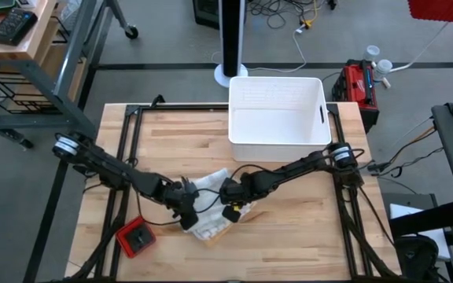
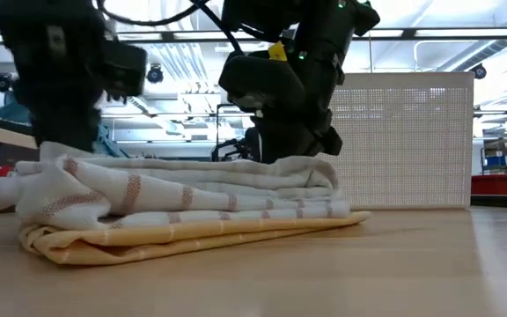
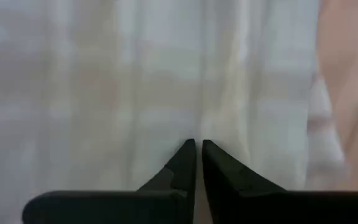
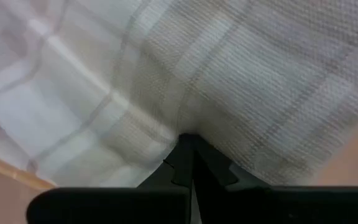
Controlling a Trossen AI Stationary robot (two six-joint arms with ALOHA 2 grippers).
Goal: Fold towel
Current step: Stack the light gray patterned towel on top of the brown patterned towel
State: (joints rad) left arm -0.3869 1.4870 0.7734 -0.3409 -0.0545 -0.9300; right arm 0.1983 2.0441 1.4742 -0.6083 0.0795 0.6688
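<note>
The butcher-block table (image 1: 305, 228) carries a white plastic bin (image 1: 276, 118) at its twelve o'clock edge and a small red device (image 1: 136, 238) toward seven o'clock. The towel (image 1: 211, 204) lies bunched just short of centre, toward six o'clock, with both arms meeting over it.

Its long axis runs roughly from the one o'clock side down to seven. The left gripper (image 1: 185, 206) sits on its nine o'clock flank, the right gripper (image 1: 230, 192) on its three o'clock flank, about equally near, so the cloth lies between them.

The left gripper's fingers (image 3: 185, 163) are nearly together and press into the fabric; they probably pinch a fold, though the cloth at the tips is too blurred to be sure. The right gripper's fingers (image 4: 188, 155) are closed tight, tips buried in the weave.

From table height the towel reads as a loose stack: white layers with reddish-brown stripes over a yellow layer, edges uneven, not yet a tidy fold.
</note>
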